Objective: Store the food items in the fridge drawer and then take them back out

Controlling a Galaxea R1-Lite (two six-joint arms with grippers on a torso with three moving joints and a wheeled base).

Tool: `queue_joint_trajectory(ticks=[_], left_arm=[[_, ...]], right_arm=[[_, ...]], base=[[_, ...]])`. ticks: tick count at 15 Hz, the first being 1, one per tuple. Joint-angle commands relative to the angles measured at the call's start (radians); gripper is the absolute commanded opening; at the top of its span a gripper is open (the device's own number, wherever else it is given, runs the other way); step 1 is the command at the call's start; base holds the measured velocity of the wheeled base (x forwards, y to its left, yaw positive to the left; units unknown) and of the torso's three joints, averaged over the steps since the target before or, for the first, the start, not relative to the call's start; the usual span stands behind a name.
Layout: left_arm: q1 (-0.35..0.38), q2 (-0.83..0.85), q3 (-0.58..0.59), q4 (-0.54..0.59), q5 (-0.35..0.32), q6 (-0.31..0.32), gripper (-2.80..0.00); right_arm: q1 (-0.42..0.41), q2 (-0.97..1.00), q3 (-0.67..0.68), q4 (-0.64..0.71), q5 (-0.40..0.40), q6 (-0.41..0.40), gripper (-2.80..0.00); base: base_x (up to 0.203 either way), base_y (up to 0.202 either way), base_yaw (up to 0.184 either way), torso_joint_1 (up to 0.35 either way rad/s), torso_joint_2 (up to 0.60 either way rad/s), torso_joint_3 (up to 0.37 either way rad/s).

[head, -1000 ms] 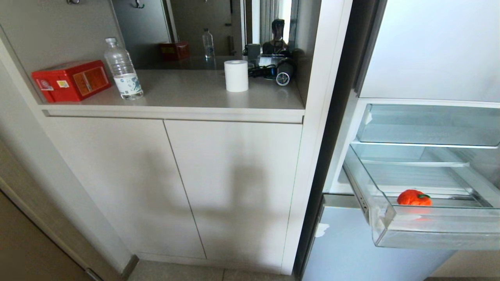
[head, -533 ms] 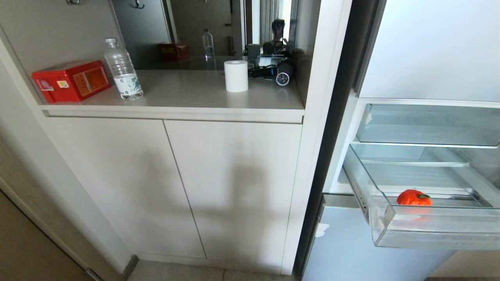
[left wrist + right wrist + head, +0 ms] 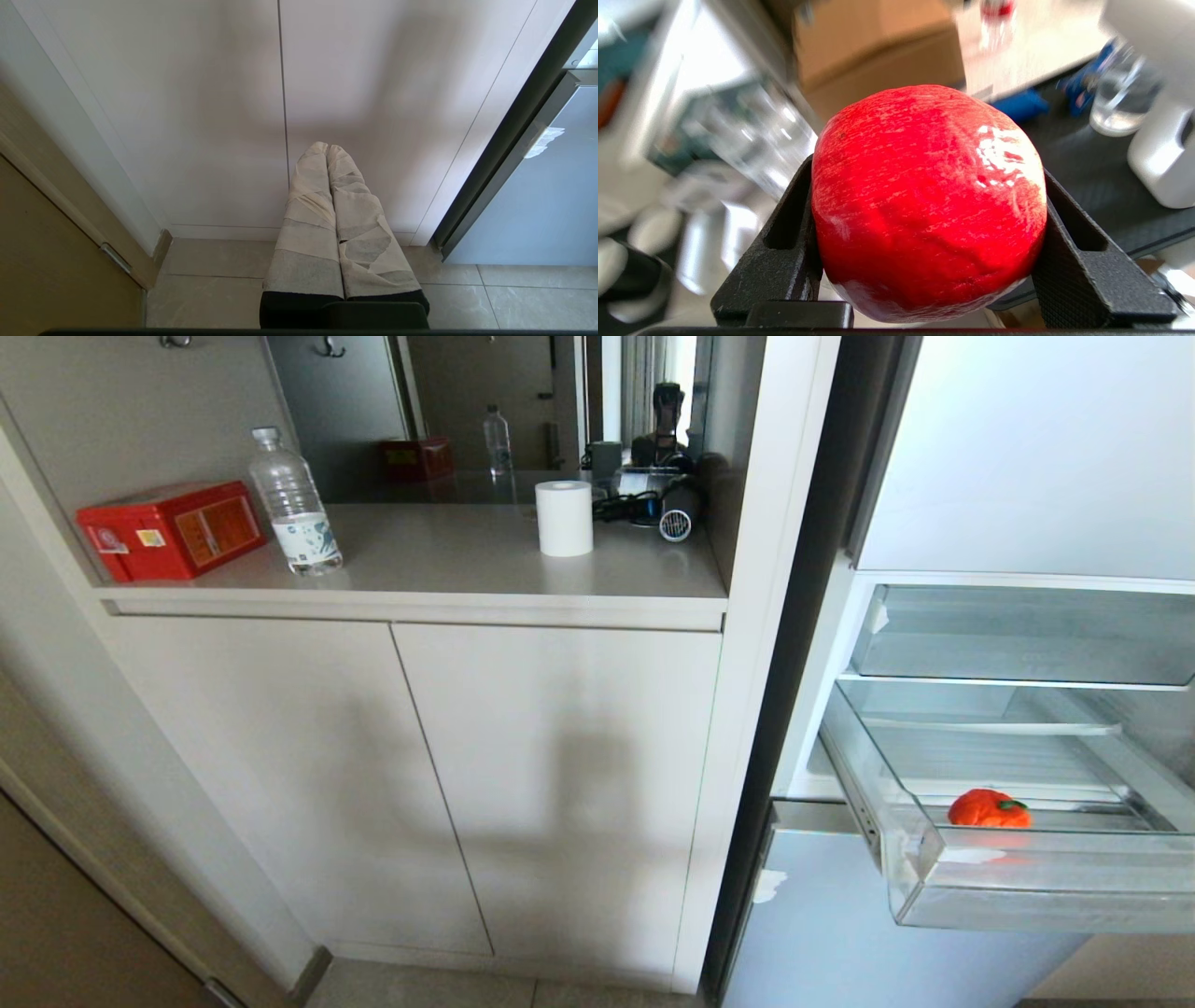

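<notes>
Beige cabinet (image 3: 411, 784) beside the open fridge, its drawer (image 3: 1046, 887) pulled out.
Your right gripper (image 3: 927, 219) is clenched on the deep-red fruit (image 3: 924, 200), outside the head view; the orange-red fruit (image 3: 990, 809) lies in the drawer. Your left gripper (image 3: 328, 151) hangs with fingers pressed together before the cabinet doors, above the tiled floor (image 3: 215, 294).

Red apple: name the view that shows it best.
The right wrist view: the red apple fills it, clamped between the right gripper's fingers. The head view and left wrist view show nothing of it.
</notes>
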Motion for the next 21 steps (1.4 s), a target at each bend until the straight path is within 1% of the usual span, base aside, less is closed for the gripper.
queue_joint_trajectory(ticks=[1,2,4,7,9,11,13,21], left_arm=[[0.000,0.002,0.000,0.001,0.000,0.000,-2.80],[0.000,0.002,0.000,0.001,0.000,0.000,-2.80],[0.000,0.002,0.000,0.001,0.000,0.000,-2.80],[0.000,0.002,0.000,0.001,0.000,0.000,-2.80],[0.000,0.002,0.000,0.001,0.000,0.000,-2.80],[0.000,0.002,0.000,0.001,0.000,0.000,-2.80],[0.000,0.002,0.000,0.001,0.000,0.000,-2.80],[0.000,0.002,0.000,0.001,0.000,0.000,-2.80]], right_arm=[[-0.002,0.149,-0.022,-0.006,0.022,-0.037,-2.80],[-0.003,0.197,-0.036,-0.013,0.027,-0.060,-2.80],[-0.009,0.287,-0.080,-0.048,0.028,-0.079,-2.80],[-0.038,0.406,-0.174,-0.064,0.025,-0.092,-2.80],[-0.059,0.465,-0.194,-0.070,0.025,-0.125,-2.80],[-0.075,0.502,-0.197,-0.099,0.025,-0.144,-2.80],[-0.081,0.530,-0.198,-0.134,0.025,-0.144,-2.80],[-0.091,0.602,-0.242,-0.139,0.025,-0.149,-2.80]], base=[[0.000,0.000,0.000,0.000,0.00,0.000],[0.000,0.000,0.000,0.000,0.00,0.000],[0.000,0.000,0.000,0.000,0.00,0.000],[0.000,0.000,0.000,0.000,0.00,0.000],[0.000,0.000,0.000,0.000,0.00,0.000],[0.000,0.000,0.000,0.000,0.00,0.000],[0.000,0.000,0.000,0.000,0.00,0.000],[0.000,0.000,0.000,0.000,0.00,0.000]])
